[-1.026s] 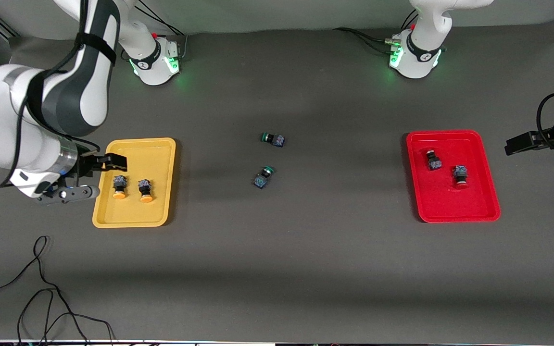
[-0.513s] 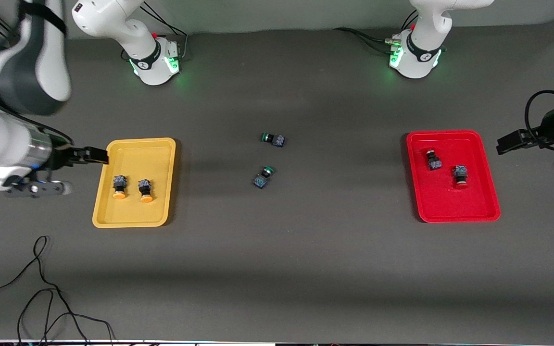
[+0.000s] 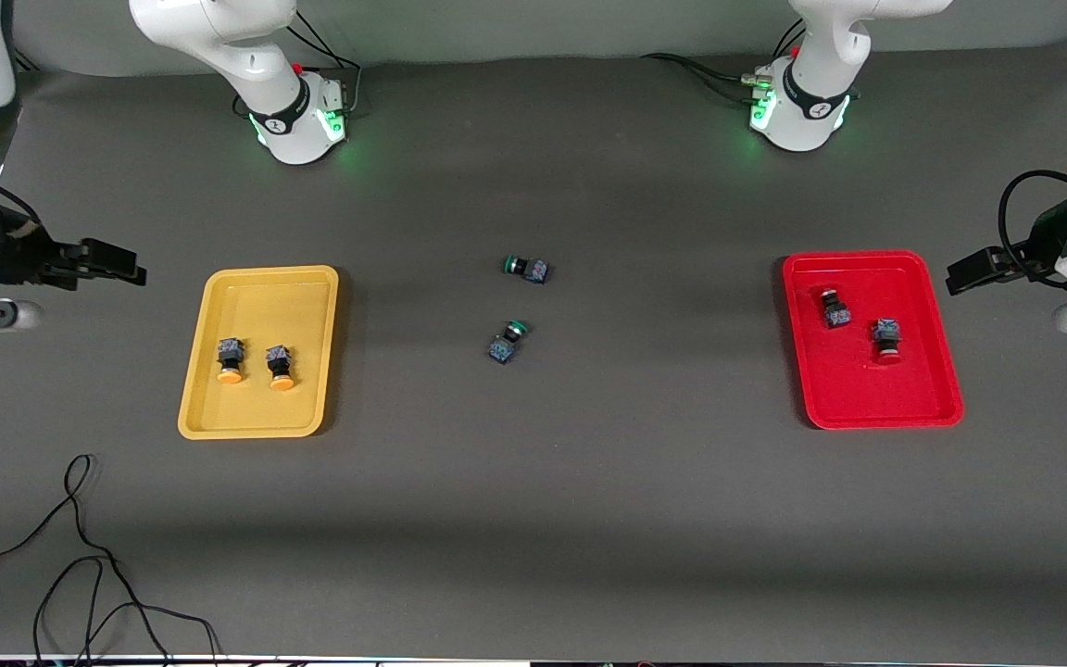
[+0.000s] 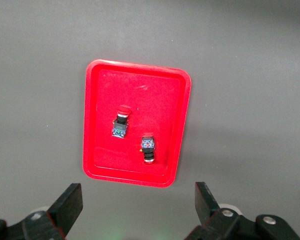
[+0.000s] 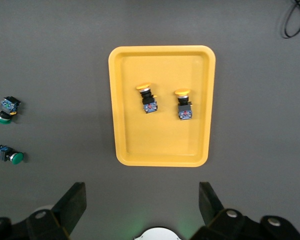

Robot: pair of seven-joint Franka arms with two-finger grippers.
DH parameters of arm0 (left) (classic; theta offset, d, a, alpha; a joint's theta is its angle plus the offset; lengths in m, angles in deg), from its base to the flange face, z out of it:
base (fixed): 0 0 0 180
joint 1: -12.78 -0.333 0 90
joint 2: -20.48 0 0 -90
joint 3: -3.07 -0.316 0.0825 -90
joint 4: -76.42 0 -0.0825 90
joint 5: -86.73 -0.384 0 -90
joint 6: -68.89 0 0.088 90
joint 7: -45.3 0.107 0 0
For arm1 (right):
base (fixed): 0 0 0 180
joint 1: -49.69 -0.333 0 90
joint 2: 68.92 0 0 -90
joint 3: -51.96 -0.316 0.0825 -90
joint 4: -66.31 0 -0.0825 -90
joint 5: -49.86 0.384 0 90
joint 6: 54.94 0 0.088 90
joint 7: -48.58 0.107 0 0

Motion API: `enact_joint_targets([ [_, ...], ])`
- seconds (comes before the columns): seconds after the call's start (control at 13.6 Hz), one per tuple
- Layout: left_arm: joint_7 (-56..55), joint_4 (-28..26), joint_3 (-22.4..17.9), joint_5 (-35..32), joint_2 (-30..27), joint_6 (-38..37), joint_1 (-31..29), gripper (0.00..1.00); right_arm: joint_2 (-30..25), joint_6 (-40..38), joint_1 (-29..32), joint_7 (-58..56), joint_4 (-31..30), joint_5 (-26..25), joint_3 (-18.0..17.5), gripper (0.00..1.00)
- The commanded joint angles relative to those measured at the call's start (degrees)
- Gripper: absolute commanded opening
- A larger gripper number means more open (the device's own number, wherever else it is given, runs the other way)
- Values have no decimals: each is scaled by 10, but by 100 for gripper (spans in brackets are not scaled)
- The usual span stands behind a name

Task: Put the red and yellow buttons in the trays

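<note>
Two orange-yellow-capped push-button switches lie side by side in the shallow yellow plastic tray, toward the right arm's end. Two red-capped switches lie in the shallow red plastic tray, toward the left arm's end. Two green-capped switches lie on the dark table between the trays. Right gripper: beside the yellow tray, jaws released, empty. Left gripper: beside the red tray, jaws released, empty.
</note>
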Motion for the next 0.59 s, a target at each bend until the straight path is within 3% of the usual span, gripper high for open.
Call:
enact_joint_targets([
  [0.0,-14,-6,-1,-4,-14,-16,3,100,-22,15,26,17,-16,-16,-27,100],
  [0.51,-13,4,-1,-3,-14,-30,3,100,-13,12,22,16,15,-40,-24,100],
])
